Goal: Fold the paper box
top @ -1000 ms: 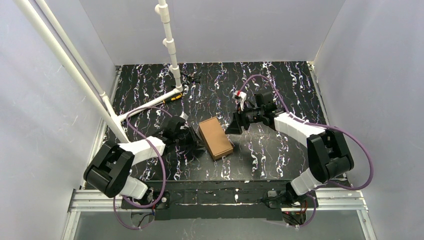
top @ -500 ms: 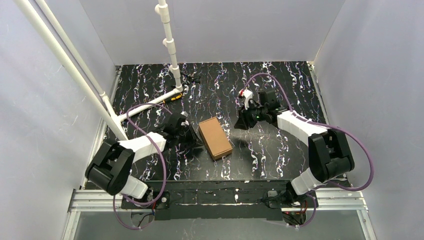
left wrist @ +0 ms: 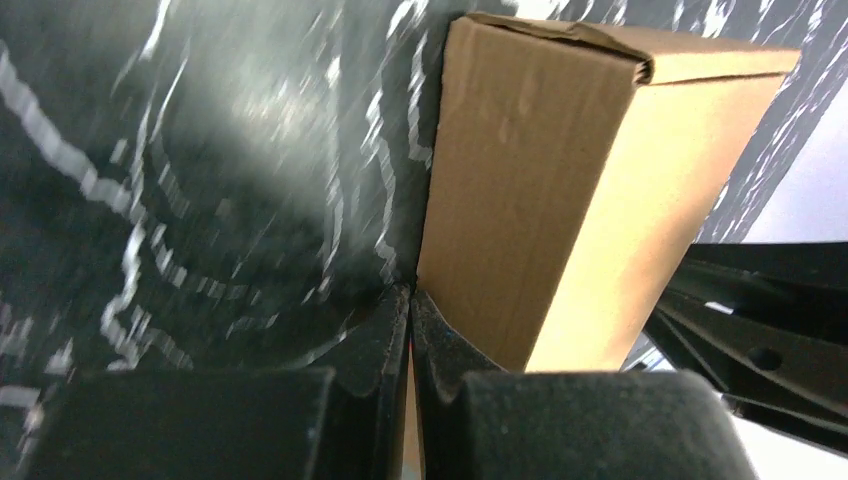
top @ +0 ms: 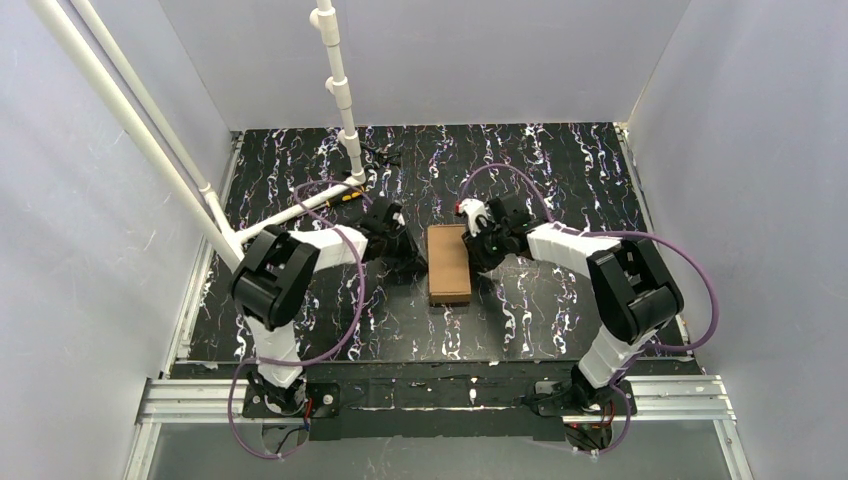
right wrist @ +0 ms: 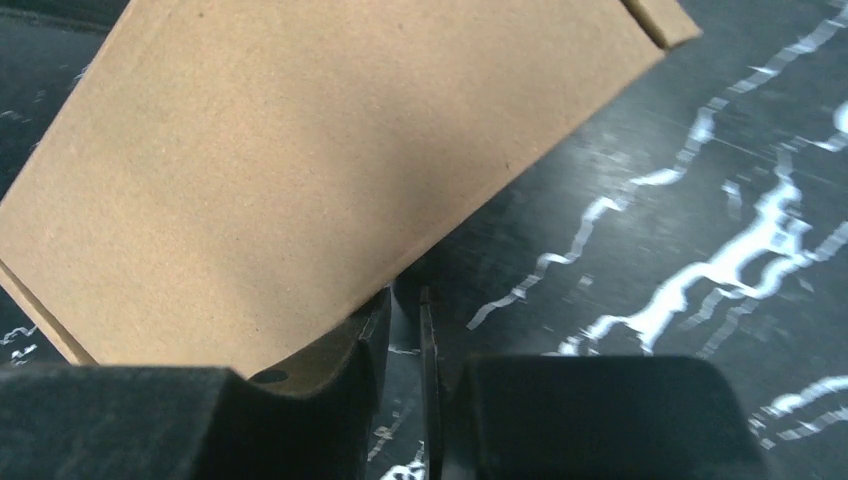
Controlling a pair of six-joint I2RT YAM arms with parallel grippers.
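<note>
Occlusions and unreadable areas, all three views.
Top view: fingertips of left gripper (top: 414,254) and right gripper (top: 473,247) merge with the dark table (top: 540,180), so contact with the paper box (top: 449,264) cannot be read; the orange-and-black item (top: 347,196) by the white pipe (top: 341,95) is too small to identify. Left wrist view: table blurred, box's near end hidden behind the fingers (left wrist: 380,340). Right wrist view: box cut off by the top edge.

The left arm (top: 325,243) and the right arm (top: 560,243) have white links, big black joints and looping purple cables (top: 358,295).
</note>
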